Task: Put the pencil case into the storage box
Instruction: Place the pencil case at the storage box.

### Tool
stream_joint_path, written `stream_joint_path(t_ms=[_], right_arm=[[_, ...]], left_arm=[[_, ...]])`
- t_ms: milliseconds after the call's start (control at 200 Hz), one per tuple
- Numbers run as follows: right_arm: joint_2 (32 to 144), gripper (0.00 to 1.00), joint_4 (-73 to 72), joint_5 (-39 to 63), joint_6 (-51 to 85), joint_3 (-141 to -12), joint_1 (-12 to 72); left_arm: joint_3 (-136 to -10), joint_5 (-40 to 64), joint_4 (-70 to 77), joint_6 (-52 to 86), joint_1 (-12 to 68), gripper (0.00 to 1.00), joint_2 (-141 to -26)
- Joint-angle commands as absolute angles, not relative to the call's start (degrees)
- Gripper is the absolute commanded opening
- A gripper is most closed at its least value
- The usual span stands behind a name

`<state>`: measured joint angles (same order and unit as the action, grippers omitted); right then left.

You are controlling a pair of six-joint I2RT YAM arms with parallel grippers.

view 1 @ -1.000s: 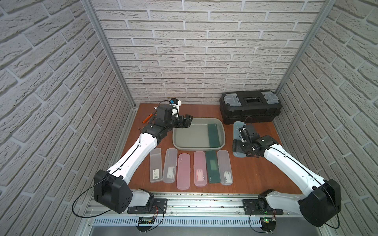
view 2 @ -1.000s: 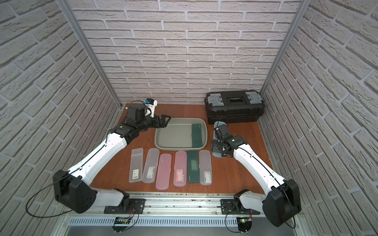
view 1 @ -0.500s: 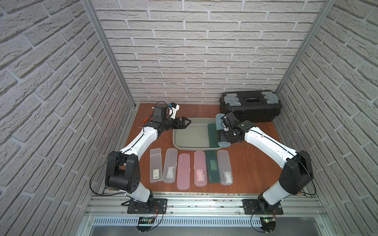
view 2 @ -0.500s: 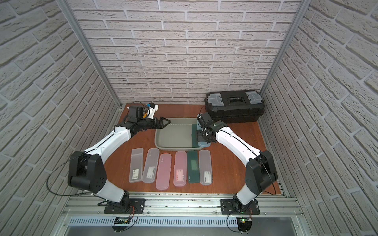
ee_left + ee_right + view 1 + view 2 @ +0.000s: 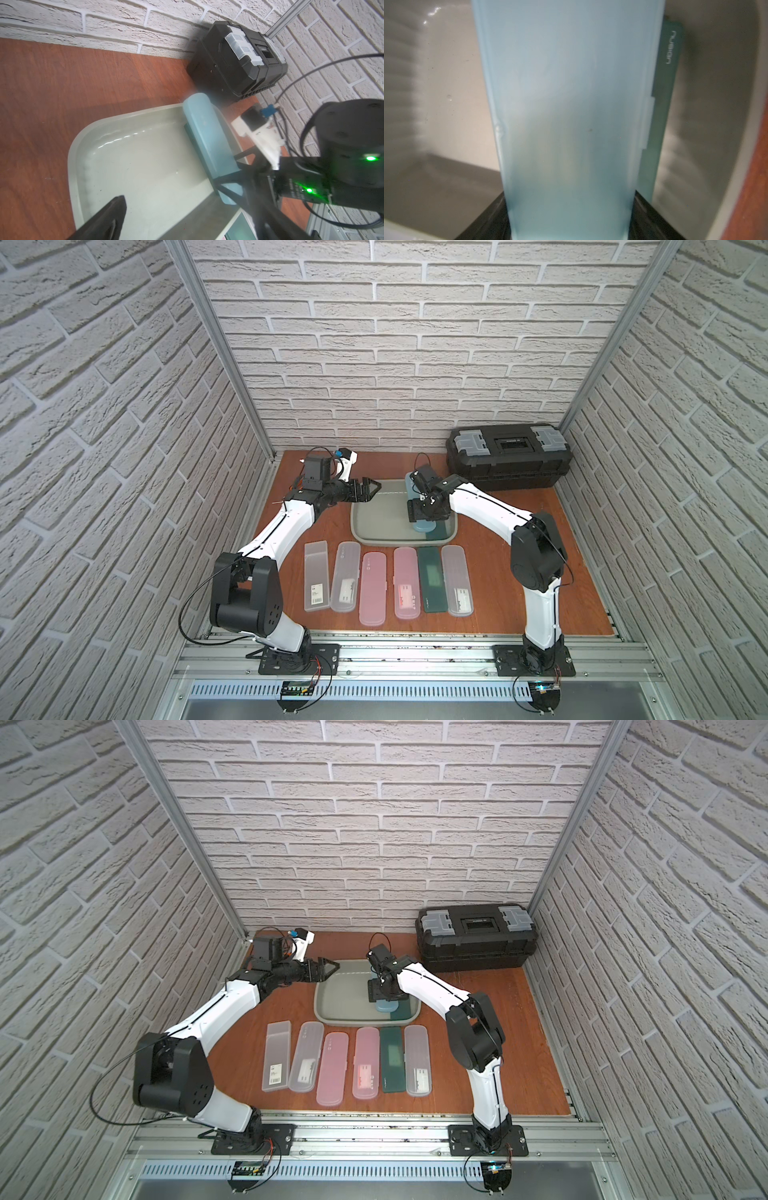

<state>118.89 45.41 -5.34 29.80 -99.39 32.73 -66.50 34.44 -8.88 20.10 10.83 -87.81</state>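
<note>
The right gripper (image 5: 427,511) is clamped on the light blue pencil case (image 5: 566,99), with one finger on each long side. The case is held over the right part of the storage box (image 5: 382,518), partly above a dark green case (image 5: 663,108) lying inside. The left gripper (image 5: 371,489) stands wide apart and empty at the box's far left corner.
</note>
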Motion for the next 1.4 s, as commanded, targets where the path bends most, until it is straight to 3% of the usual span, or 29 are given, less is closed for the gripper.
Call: stream_joint_path(t_ms=[0, 475, 825, 1395], right_arm=[[121.2, 0.64, 45.2, -7.0, 31.2, -103.5, 33.9], [123.7, 0.67, 43.3, -11.9, 35.6, -100.5, 35.0], [122.5, 0.86, 43.1, -11.7, 37.1, -99.7, 35.6], [117.1, 0.84, 44.9, -12.9, 31.6, -100.4, 35.7]], left_arm=[[-65.6, 33.4, -6.3, 18.8, 10.6, 0.98, -85.7], [-65.6, 32.9, -5.7, 19.2, 10.2, 0.98, -85.3], [-65.7, 32.8, -5.8, 19.2, 10.1, 0.98, -84.4], [-65.3, 31.7, -5.9, 18.9, 10.2, 0.99, -81.2]])
